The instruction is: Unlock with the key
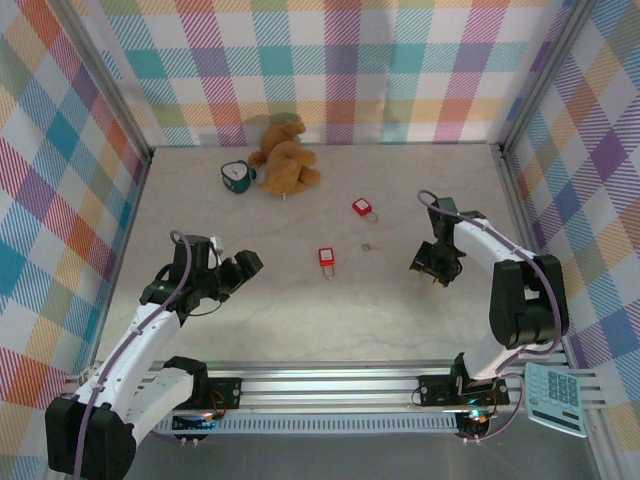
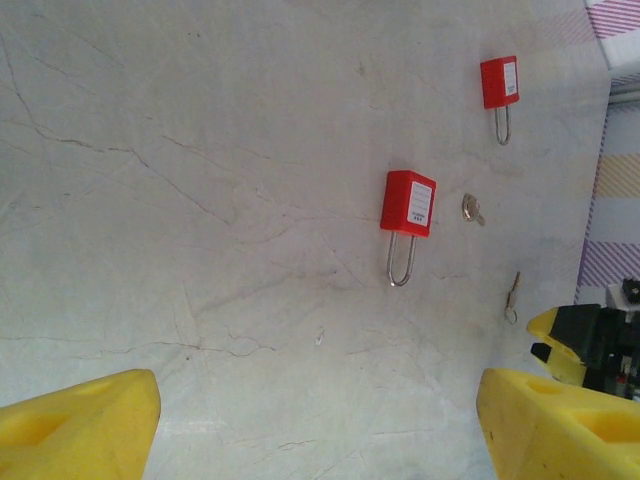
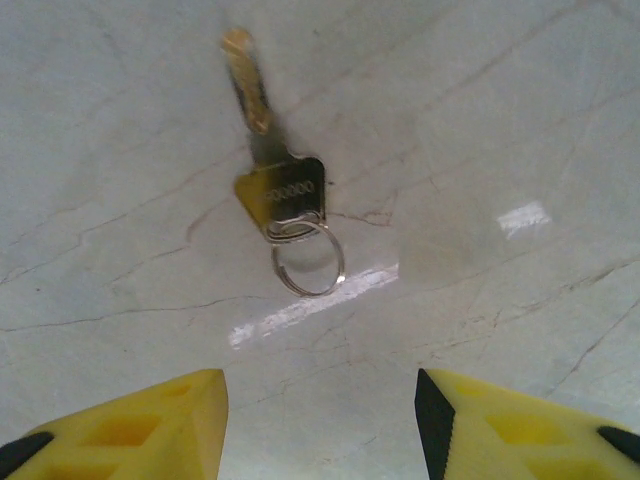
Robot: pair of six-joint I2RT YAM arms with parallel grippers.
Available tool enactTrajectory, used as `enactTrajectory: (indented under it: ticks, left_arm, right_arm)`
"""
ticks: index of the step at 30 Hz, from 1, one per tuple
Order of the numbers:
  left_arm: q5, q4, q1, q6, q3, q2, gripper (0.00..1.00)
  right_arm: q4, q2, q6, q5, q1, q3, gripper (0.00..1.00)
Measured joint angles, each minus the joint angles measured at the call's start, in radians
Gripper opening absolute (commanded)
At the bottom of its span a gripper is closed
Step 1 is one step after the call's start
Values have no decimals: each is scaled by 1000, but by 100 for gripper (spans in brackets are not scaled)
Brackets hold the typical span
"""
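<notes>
On the table (image 3: 520,110) (pale, veined) lies the key (image 3: 283,193).

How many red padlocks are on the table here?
2. The near padlock lies near the middle of the table; the far padlock lies farther back, to its right. Nothing seems to hide another.

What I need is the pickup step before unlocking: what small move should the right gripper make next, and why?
Probably ease the right gripper forward and down until its open jaws straddle the key. In the right wrist view the key lies flat on the table, ahead of the fingertips rather than between them, and the gripper holds nothing.
</notes>
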Motion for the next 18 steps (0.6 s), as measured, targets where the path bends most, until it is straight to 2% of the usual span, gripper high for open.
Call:
enactTrajectory:
  ticks: [8,18]
  left_arm:
    - [3,16,0,-1,-4,17,82]
    - [7,24,0,-3,-4,21,82]
  right_arm:
    - [122,-1,50,-90,-39,-71,35]
    - [156,-1,63,-106,-56,-80,29]
